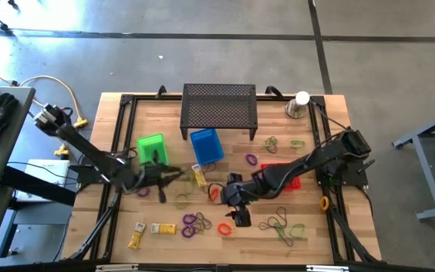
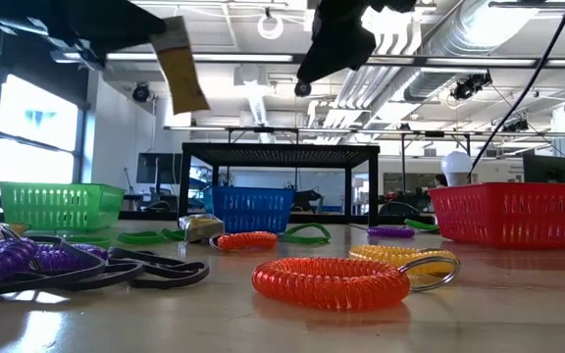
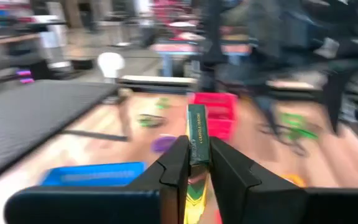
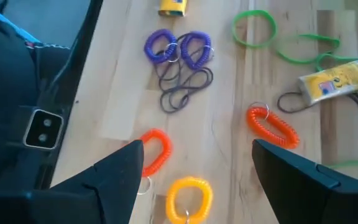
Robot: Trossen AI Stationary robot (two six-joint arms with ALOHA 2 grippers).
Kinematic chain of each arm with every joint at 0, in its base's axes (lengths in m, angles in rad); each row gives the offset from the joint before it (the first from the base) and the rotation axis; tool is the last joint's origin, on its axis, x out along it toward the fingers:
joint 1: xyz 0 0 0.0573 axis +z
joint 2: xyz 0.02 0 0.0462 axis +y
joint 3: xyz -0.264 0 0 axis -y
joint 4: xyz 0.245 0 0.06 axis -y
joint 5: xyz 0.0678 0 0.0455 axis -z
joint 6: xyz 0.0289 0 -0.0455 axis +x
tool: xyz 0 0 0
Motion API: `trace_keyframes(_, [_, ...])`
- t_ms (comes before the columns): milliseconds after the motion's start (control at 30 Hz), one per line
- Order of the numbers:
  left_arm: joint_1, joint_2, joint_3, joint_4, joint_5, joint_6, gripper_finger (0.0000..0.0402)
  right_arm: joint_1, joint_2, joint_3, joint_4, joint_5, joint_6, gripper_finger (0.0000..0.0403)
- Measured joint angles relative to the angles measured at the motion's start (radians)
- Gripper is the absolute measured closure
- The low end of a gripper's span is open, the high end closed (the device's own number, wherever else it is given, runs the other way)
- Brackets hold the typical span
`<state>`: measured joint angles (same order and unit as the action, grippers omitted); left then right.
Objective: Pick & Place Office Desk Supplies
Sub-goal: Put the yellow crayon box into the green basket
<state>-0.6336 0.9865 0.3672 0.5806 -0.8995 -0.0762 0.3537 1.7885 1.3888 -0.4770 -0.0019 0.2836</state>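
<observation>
The left pincer reaches in from the left, raised off the tabletop, fingers clamped. The right pincer hangs mid-tabletop, its 2 fingers spread wide, pointing down.

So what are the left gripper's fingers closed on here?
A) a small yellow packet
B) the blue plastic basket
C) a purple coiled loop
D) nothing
A: in the left wrist view the left gripper pinches a small yellow rectangular packet upright between its dark fingers, lifted above the wooden table.
</observation>
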Motion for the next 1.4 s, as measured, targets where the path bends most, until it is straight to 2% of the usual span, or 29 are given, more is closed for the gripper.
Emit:
trace_keyframes(133, [-0.097, -0.143, 0.0, -0.149, -0.21, 0.037, 0.035, 0.034, 0.0, 0.0, 0.013, 0.068, 0.0, 0.0114])
trace_keyframes(267, [-0.196, -0.209, 0.0, -0.244, -0.388, 0.109, 0.035, 0.042, 0.0, 0.0, 0.012, 0.112, 0.001, 0.0114])
trace_keyframes(433, [-0.307, -0.227, 0.006, -0.198, -0.637, 0.324, 0.035, 0.039, 0.0, 0.0, 0.03, 0.115, 0.001, 0.0114])
trace_keyframes(500, [-0.34, -0.229, 0.006, -0.103, -0.668, 0.425, 0.035, 0.039, 0.0, 0.0, 0.041, 0.107, 0.002, 0.0114])
trace_keyframes(600, [-0.356, -0.244, 0.007, 0.029, -0.67, 0.53, 0.035, 0.04, 0.001, 0.0, 0.044, 0.106, 0.004, 0.0114])
trace_keyframes(767, [-0.3, -0.292, 0.007, 0.013, -0.67, 0.554, 0.035, 0.041, 0.001, 0.0, 0.054, 0.105, 0.002, 0.0114])
trace_keyframes(867, [-0.234, -0.313, 0.007, -0.024, -0.557, 0.549, 0.035, 0.041, 0.001, -0.013, 0.085, 0.104, -0.01, 0.0114])
trace_keyframes(933, [-0.172, -0.323, 0.007, -0.091, -0.428, 0.518, 0.035, 0.037, 0.001, -0.036, 0.127, 0.097, -0.029, 0.0114])
trace_keyframes(1000, [-0.109, -0.327, 0.007, -0.173, -0.348, 0.469, 0.035, 0.033, 0.003, -0.053, 0.161, 0.08, -0.043, 0.0114])
trace_keyframes(1167, [-0.001, -0.364, 0.006, -0.383, -0.331, 0.386, 0.035, 0.017, 0.003, -0.079, 0.182, 0.039, -0.049, 0.0116])
trace_keyframes(1400, [0.067, -0.467, 0.018, -0.677, -0.227, 0.138, 0.035, -0.008, 0.003, -0.104, 0.182, -0.034, -0.049, 0.0127])
